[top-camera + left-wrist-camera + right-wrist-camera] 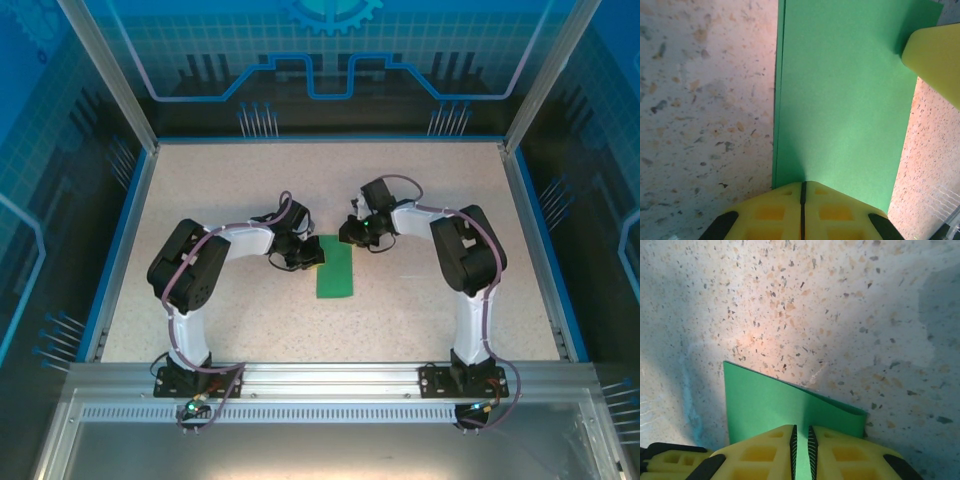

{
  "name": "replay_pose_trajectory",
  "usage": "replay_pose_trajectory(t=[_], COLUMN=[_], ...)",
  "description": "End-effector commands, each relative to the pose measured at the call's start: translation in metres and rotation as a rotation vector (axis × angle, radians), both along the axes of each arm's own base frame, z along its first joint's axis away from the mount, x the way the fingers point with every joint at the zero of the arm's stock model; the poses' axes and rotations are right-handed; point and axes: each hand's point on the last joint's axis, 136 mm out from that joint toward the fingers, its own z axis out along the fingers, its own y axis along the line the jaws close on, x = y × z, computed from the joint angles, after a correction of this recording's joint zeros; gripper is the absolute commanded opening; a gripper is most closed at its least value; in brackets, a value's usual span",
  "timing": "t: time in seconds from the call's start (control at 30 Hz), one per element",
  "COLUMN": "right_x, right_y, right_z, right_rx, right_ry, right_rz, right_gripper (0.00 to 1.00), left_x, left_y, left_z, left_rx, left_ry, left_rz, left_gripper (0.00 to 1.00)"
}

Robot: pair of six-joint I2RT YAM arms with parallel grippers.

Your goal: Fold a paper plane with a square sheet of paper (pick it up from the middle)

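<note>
The paper [337, 272] lies flat at the middle of the table [450, 200], doubled into a narrow rectangle, its two layers visible along one long edge in the left wrist view. The left tool [305, 255] is closed and rests on one long edge of the strip. The right tool [352, 235] sits at the far corner, nearly closed to a thin slit; whether it nips or only presses cannot be told. The step in hand appears to be setting the centre crease. The next move probably calls for freeing one layer and turning a corner inward without the strip sliding.
</note>
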Motion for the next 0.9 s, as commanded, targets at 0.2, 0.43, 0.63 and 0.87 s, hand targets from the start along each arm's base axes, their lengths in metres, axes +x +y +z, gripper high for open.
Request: replay_pose_trajectory(t=[0.2, 0.43, 0.63, 0.87], right_x=[0.011, 0.004, 0.01, 0.02], right_y=[-0.001, -0.013, -0.012, -0.003], right_z=[0.013, -0.025, -0.019, 0.005], right_rx=[0.028, -0.048, -0.025, 0.034], right_ry=[-0.032, 0.038, 0.033, -0.026], right_rz=[-0.032, -0.074, -0.087, -0.071], right_gripper=[0.18, 0.18, 0.17, 0.18], left_x=[-0.04, -0.04, -0.04, -0.04], left_y=[0.027, 0.028, 0.028, 0.029], left_z=[-0.047, -0.047, -0.047, -0.047], left_rx=[0.174, 0.175, 0.177, 0.177], left_ry=[0.157, 0.155, 0.155, 0.155], left_rz=[-0.01, -0.01, -0.012, -0.009], left_gripper=[0.1, 0.1, 0.1, 0.1])
